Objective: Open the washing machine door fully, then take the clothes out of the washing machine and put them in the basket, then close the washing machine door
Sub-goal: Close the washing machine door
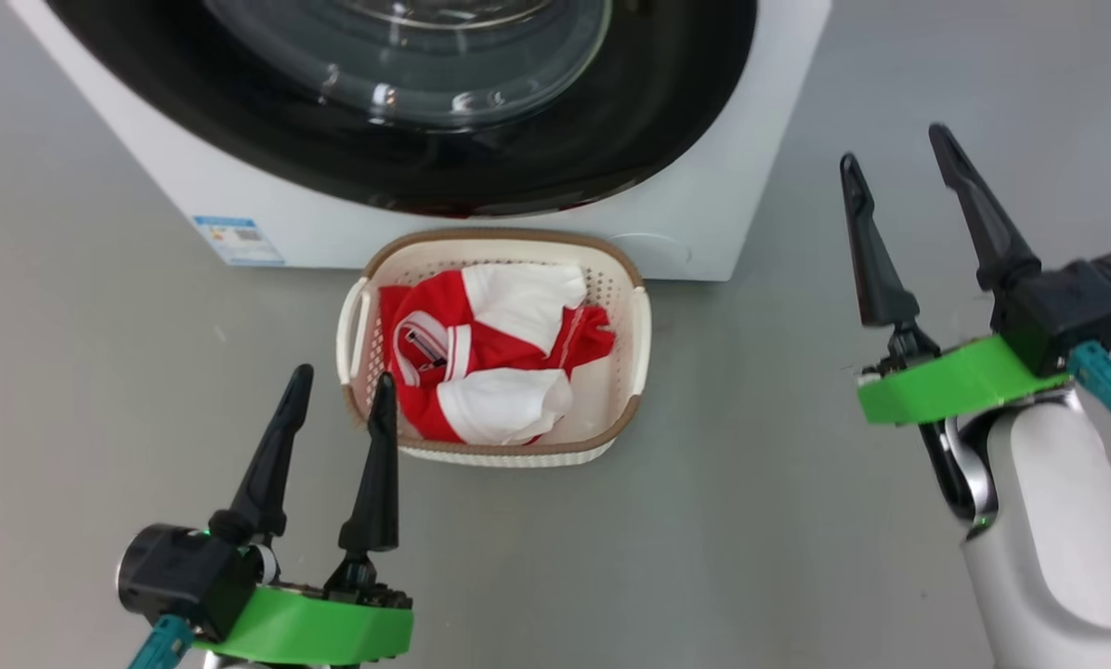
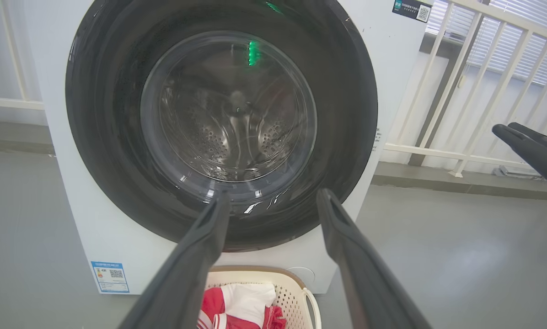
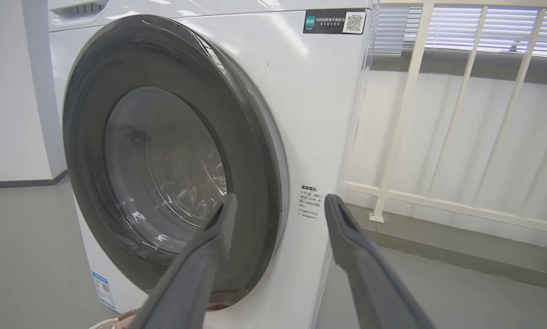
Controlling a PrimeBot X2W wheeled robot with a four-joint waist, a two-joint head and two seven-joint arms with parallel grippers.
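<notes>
While the small cream-white perforated plastic basket (image 1: 504, 237) with the brown woven-look rim sits on the grey floor (image 1: 100, 372) dead centre of the head view, it's holding the soft red and white fabric clothes (image 1: 490, 362). They're crumpled in a heap over most of the bottom, with a strip of bare cream plastic showing on the 3 o'clock side.

At 12 o'clock from it is the big white boxy front-loading washing machine (image 1: 704, 232). The basket is parked right against its base, can't tell if they actually touch. The large round glossy black-rimmed door (image 1: 611, 121) lies flat against the front of the machine. Through its bulging clear glass window (image 2: 227, 109) you can see the perforated steel drum (image 2: 209, 141). A small blue label (image 1: 238, 240) is stuck low on the front, at 10 o'clock from the basket.

The left gripper (image 1: 345, 376) hovers at 7 o'clock, its 2 long dark fingers (image 1: 272, 465) spread wide with nothing between them. One finger overlaps the basket's near corner in the head view.

The right gripper (image 1: 893, 147) is off at 3 o'clock, well apart from the basket, fingers also wide apart and holding nothing, pointing at the door's edge in its own wrist view.

A white barred railing (image 3: 438, 137) runs at 3 o'clock of the machine, plus a black QR label (image 3: 335, 21) up at the machine's 1 o'clock corner.
</notes>
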